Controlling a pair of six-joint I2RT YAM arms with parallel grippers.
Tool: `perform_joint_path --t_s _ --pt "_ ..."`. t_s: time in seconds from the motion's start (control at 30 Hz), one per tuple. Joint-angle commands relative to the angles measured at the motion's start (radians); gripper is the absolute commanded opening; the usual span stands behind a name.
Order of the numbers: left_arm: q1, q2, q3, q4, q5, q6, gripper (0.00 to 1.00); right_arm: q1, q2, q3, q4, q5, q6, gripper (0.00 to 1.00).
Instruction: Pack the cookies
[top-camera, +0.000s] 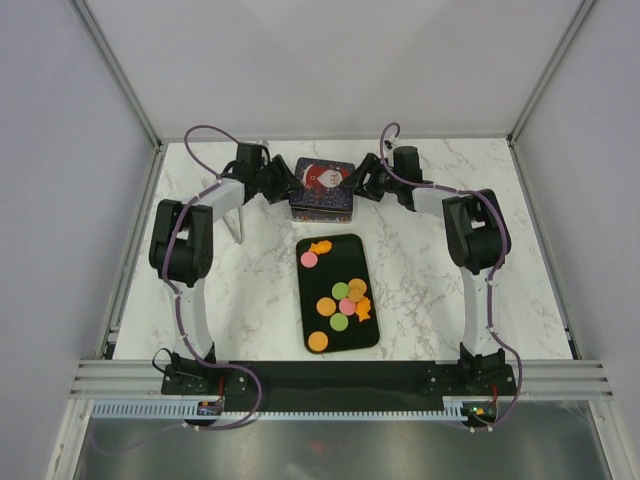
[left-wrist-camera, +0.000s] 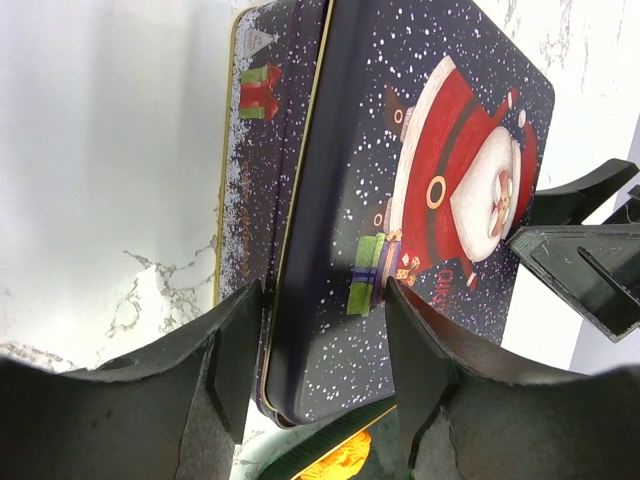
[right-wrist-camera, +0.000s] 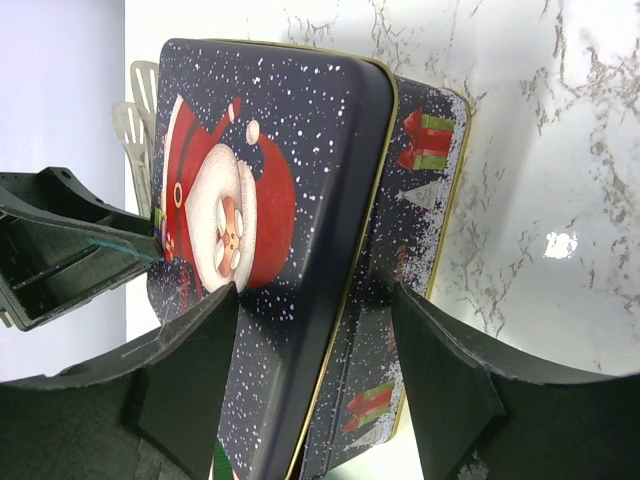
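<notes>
The cookies (top-camera: 345, 298), orange, pink and green rounds, lie on a black tray (top-camera: 345, 255) at mid-table. One orange cookie (left-wrist-camera: 345, 462) shows at the bottom of the left wrist view. Behind the tray stands a dark blue Santa tin (top-camera: 322, 186) with its lid on. My left gripper (top-camera: 285, 185) is at the tin's left end, my right gripper (top-camera: 358, 183) at its right end. In both the left wrist view (left-wrist-camera: 323, 290) and the right wrist view (right-wrist-camera: 314, 290), the gripper is open: one finger is over the lid (left-wrist-camera: 350, 150) and the other outside the side wall (right-wrist-camera: 425, 190).
White marble tabletop (top-camera: 430, 290) with grey walls on three sides; the back wall is close behind the tin. A thin pale two-pronged piece (top-camera: 240, 225) sits below my left forearm. Each wrist view shows the other gripper's fingers (left-wrist-camera: 580, 260) (right-wrist-camera: 60, 250) across the tin.
</notes>
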Motion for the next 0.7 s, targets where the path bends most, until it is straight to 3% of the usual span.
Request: perform_joint_path --t_s 0.0,0.67 --pt "-0.026 -0.024 -0.034 -0.090 -0.043 0.039 0.59 0.008 -0.045 0.008 0.006 0.013 -0.013 0.71" --pt "-0.078 -0.077 -0.103 -0.113 -0.073 0.051 0.64 0.023 -0.062 -0.010 0.005 0.030 -0.002 0.71"
